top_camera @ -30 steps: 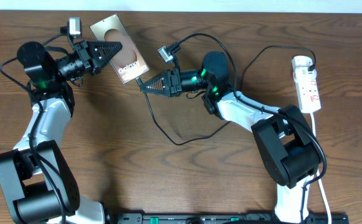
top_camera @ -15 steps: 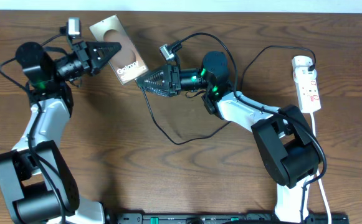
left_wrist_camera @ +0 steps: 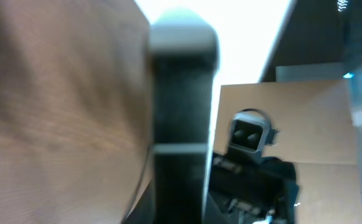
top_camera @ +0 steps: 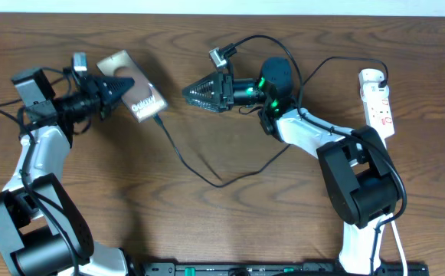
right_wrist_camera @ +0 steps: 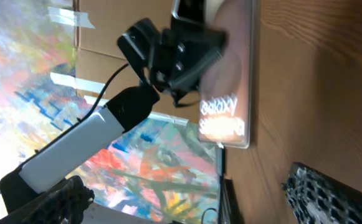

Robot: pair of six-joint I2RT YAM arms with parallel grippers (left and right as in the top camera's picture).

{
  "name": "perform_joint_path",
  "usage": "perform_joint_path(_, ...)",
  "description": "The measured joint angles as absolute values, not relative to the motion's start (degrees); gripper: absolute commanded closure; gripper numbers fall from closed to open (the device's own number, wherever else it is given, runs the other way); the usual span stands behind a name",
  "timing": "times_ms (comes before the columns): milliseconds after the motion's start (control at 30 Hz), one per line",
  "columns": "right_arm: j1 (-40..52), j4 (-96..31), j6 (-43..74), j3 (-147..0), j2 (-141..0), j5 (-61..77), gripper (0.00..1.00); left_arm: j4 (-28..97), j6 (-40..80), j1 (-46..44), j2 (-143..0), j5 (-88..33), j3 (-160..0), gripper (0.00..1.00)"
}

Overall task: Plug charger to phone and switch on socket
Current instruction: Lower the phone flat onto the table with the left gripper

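Overhead: the phone (top_camera: 140, 102), a bronze slab with white lettering, sits at the table's (top_camera: 92, 192) upper left. It is clamped at the middle of its left long side in the left gripper (top_camera: 122, 84), whose jaws are closed on it. The charger (top_camera: 207, 172) runs from the phone's lower-right end in a long black loop across the table and up to the top of the socket (top_camera: 378, 103). The socket is the white strip at the far right, with red marks; we cannot tell the switch position. The right gripper (top_camera: 185, 92) hovers between phone and socket, clear of both.

Against one second ago: the phone was higher and further right, and the right gripper sat at its lower corner. Now the phone has moved left, the right gripper has backed off to the right, and the cable tip stays at the phone.

Left wrist: heavily blurred. We see one dark finger (left_wrist_camera: 179, 124) and the phone's shiny face (left_wrist_camera: 305, 118) just beside it, with wood grain on the left.

Right wrist: the fingers (right_wrist_camera: 330, 193) stand wide apart with nothing between them. Beyond them the phone (right_wrist_camera: 233, 81) is gripped by the middle of its long side by the left gripper (right_wrist_camera: 174, 46). The charger (right_wrist_camera: 222, 180) meets its near edge.
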State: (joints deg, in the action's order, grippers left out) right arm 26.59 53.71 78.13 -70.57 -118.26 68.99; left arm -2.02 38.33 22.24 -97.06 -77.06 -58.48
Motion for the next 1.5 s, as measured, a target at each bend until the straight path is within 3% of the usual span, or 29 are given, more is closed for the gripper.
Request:
perform_joint_path(200,26.0,46.65,72.31,-70.63,-118.26,71.22,0.01,24.05,16.27,22.24,-97.08,-66.17,-58.39,0.93)
perform_joint_path(467,26.0,39.75,65.04,-70.72,-118.26,71.66,0.01,34.92,5.28,21.8,-97.08,-52.07,-58.41,0.93)
perform_joint_path(733,26.0,38.81,61.98,-70.72,-118.26,71.94,0.01,33.01,2.74,20.29,-97.08,-44.56,-53.36,0.93)
perform_joint_path(1133,26.0,38.81,61.12,-70.74,-118.26,72.47,0.01,29.54,2.74,20.18,-97.08,-44.45,-47.18,0.91)
perform_joint_path(1233,26.0,38.81,61.12,-70.74,-118.26,72.49,0.01,29.52,2.7,20.18,-97.08,-44.29,-47.16,0.83)
perform_joint_path(1367,26.0,38.81,61.12,-70.74,-118.26,72.49,0.01,29.41,2.68,20.18,-97.08,-44.18,-46.89,0.83)
perform_joint_path(1500,26.0,38.81,61.12,-70.74,-118.26,72.49,0.01,29.39,2.7,20.18,-97.08,-44.12,-46.72,0.67)
